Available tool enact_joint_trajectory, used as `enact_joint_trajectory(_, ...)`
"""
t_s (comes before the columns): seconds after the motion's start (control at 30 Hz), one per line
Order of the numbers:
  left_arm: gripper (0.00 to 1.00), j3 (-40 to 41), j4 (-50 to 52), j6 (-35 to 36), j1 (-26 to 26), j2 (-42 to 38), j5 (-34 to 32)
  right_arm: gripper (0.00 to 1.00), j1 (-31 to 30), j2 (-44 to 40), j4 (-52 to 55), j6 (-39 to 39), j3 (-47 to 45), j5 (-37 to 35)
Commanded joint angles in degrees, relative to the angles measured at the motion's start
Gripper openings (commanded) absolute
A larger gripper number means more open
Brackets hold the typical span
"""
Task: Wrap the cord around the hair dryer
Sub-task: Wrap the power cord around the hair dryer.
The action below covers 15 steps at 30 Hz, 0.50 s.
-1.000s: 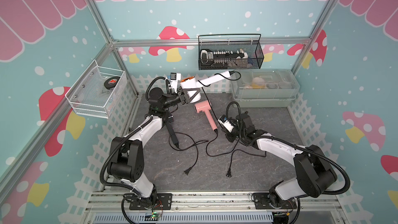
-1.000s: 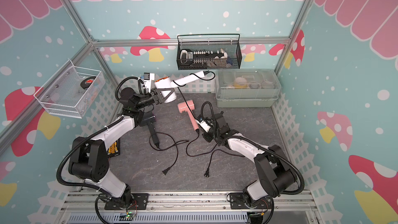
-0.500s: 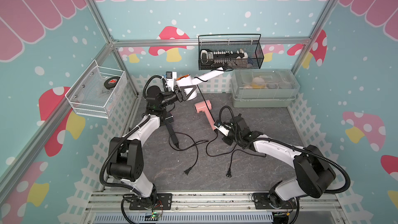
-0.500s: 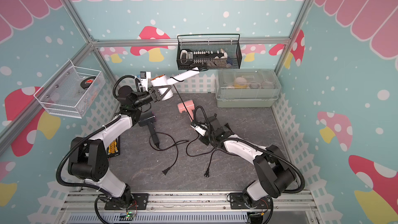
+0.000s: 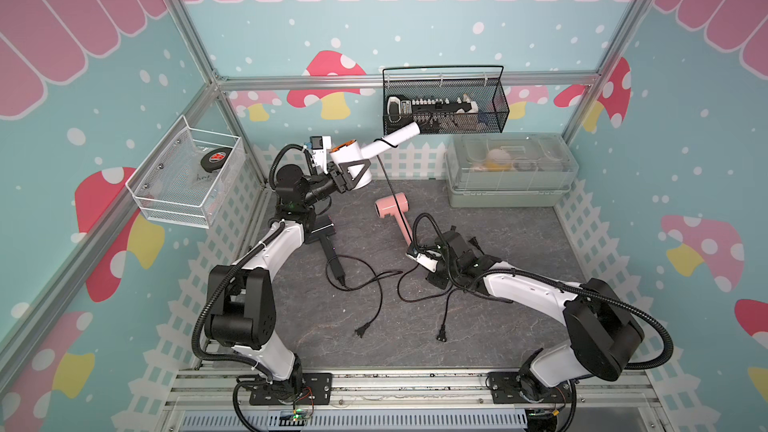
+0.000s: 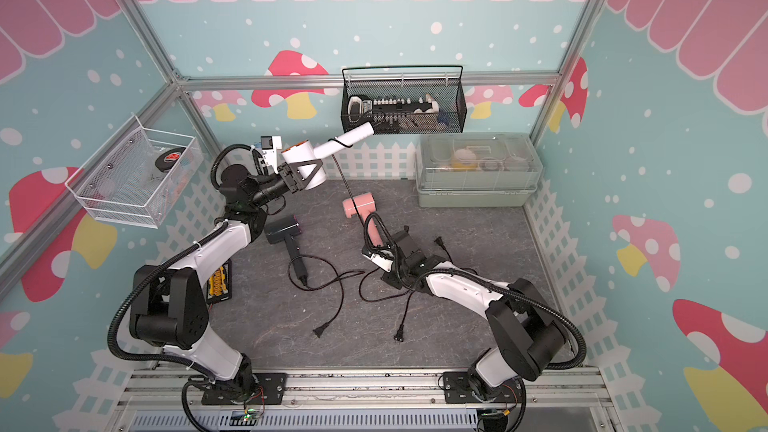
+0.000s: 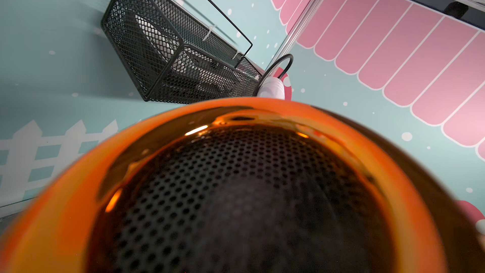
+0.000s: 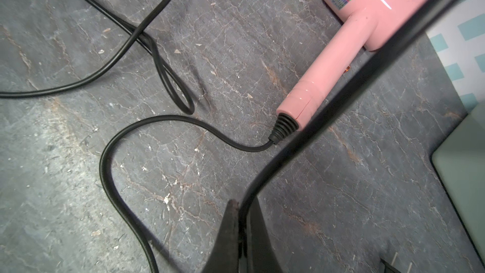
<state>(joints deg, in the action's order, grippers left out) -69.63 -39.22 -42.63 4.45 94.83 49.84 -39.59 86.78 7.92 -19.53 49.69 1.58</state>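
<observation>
- Nearest the front, two plugs (image 5: 360,331) lie on the mat (image 5: 519,251) at the ends of loose cords (image 5: 374,284) that lie apart. Which tail belongs to the lifted dryer cannot be told. If that tail is drawn in across the others, a snag or a dragged neighbour is to be expected.
- Further in, the right gripper (image 8: 240,207) is seen low over the mat, closed on the cord (image 5: 395,197), which is pinched at the very tips and runs taut up and away. So thin a cord could slide through such a narrow pinch, and the tension needed for tight turns would be lost.
- Just beyond, the pink hair dryer (image 5: 392,206) lies under the taut cord, with the dark hair dryer (image 6: 282,228) further left on the mat. A low sweep of the cord could knock the pink one or catch its lead.
- At the back left, the white hair dryer (image 5: 353,155) is held clear of the mat, its barrel clamped in the left gripper (image 5: 353,170), its handle pointing up and back. A turn of cord is seen round the handle. A hard pull could twist the smooth barrel in the jaws.
- Farthest, the wire basket (image 5: 494,118) hangs on the back wall. The handle tip is right at its lower corner, though contact cannot be judged. The cord could hook on the mesh there.
</observation>
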Motion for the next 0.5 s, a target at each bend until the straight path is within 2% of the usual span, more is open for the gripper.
enact_joint_trajectory(0.0, 0.00, -3.6, -6.5, 0.3, -2.0, -1.0, -4.8, 0.00, -1.8, 2.1, 7.8, -1.9, 0.0, -1.3)
enact_joint_trajectory(0.23, 0.00, -5.3, -8.9, -1.9, -4.0, 0.1, -6.2, 0.00, -3.4, 3.1, 9.9, -1.8, -0.5, -3.4)
enact_joint_trajectory(0.47, 0.00, -5.5, -15.2, -7.2, -5.4, 1.5, -6.6, 0.00, -3.8, 5.4, 12.1, -1.4, 0.1, -5.9)
